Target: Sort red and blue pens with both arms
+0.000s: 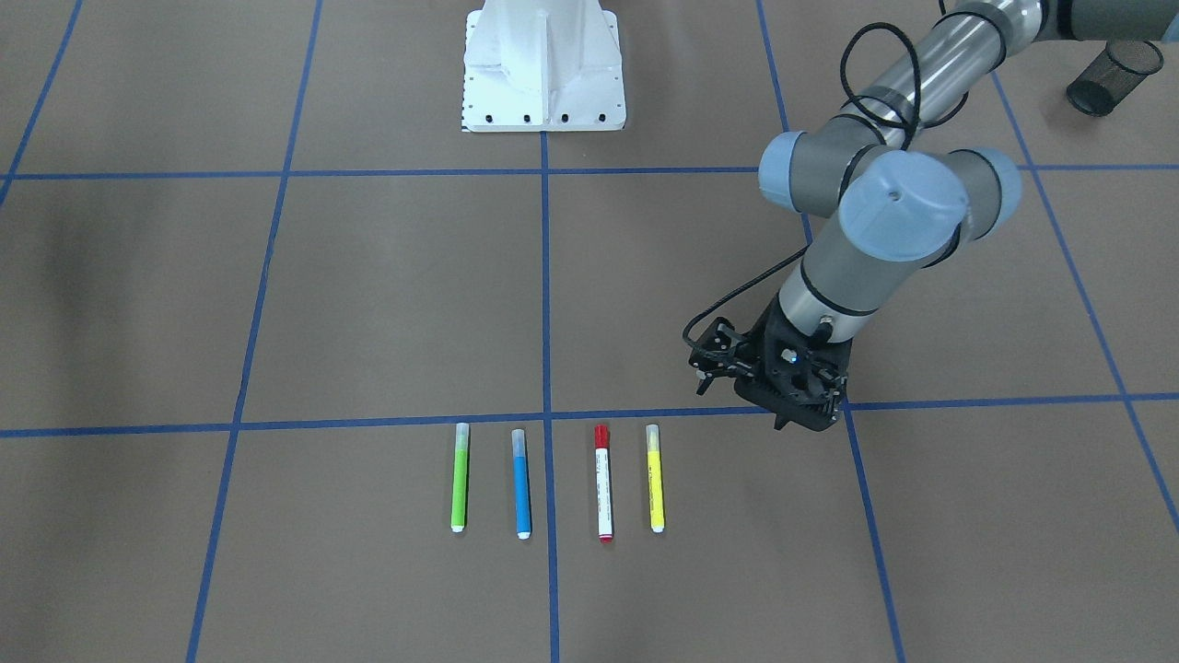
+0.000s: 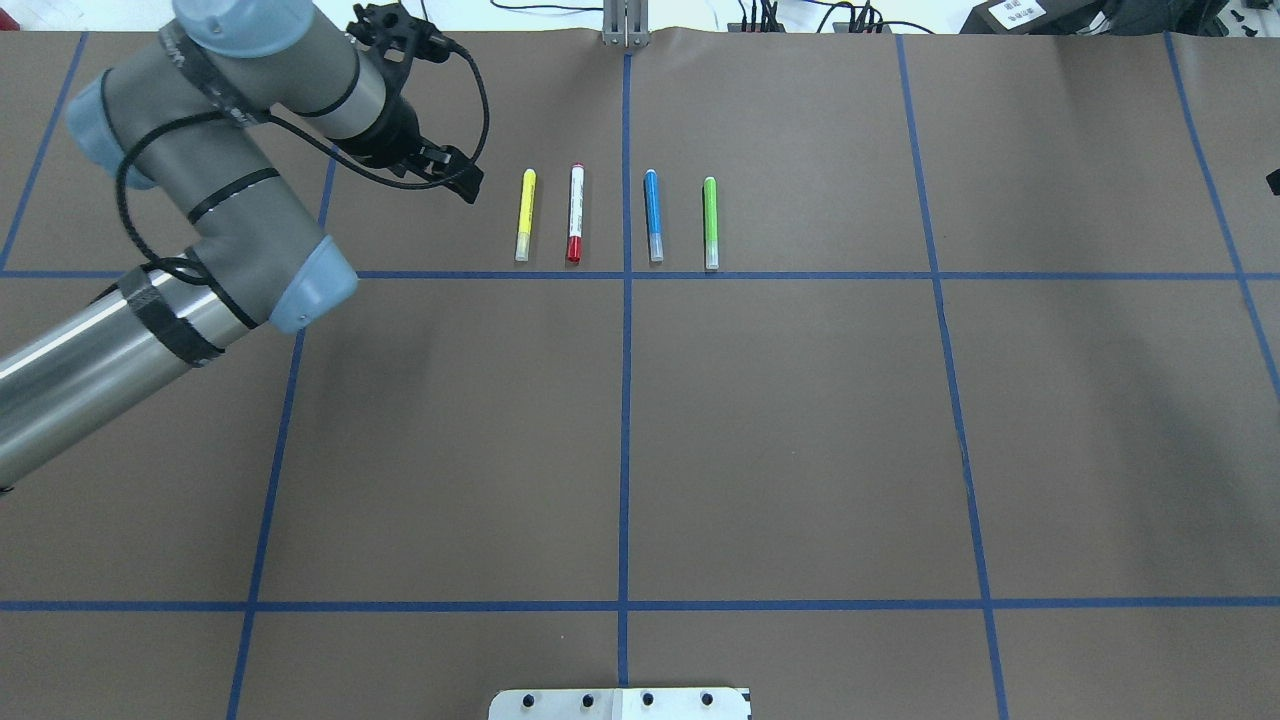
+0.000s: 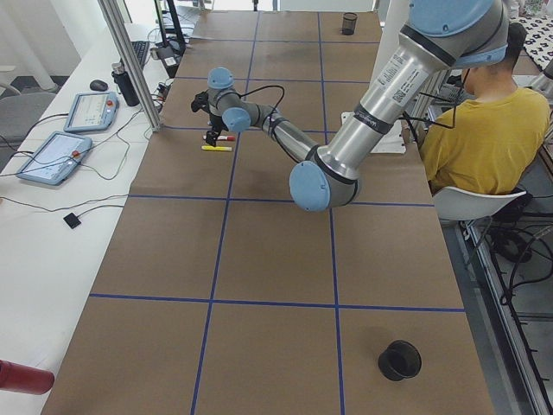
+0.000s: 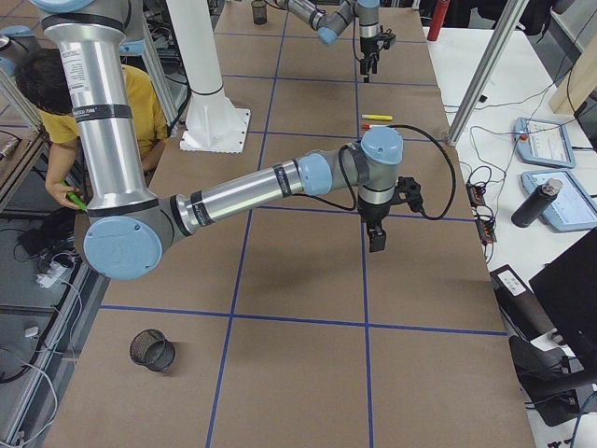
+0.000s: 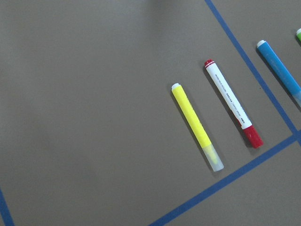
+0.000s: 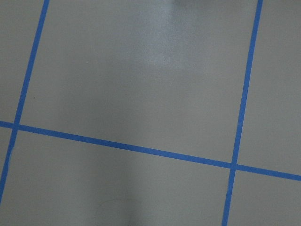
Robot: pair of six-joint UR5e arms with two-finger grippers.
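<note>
Front-facing view: four pens lie side by side on the table [image 1: 368,304], toward its edge away from the robot's base. They are one green pen [image 1: 460,477], one blue pen [image 1: 521,483], one red pen [image 1: 603,482] and one yellow pen [image 1: 655,479]. The left gripper [image 1: 792,414] hangs near the yellow pen and touches none of them. The red pen lies second from it, the blue pen third. Its fingers are fully parted; they hold no pen. One mesh cup [image 1: 1110,78] sits near a corner on the base's side.

Overhead view: the same four pens appear in mirrored order.

Left side view: two cups show, the mesh cup at the near end and a second cup [image 3: 349,22] at the far end. One person [image 3: 475,130] in a yellow shirt sits beside the table.

Right side view: the right gripper [image 4: 376,238] points down over the table, well apart from the pens. It is fully open.

Left wrist view: the yellow and red pens show whole, the blue pen partly.

Right wrist view: brown table crossed by blue tape lines [image 6: 127,147].
</note>
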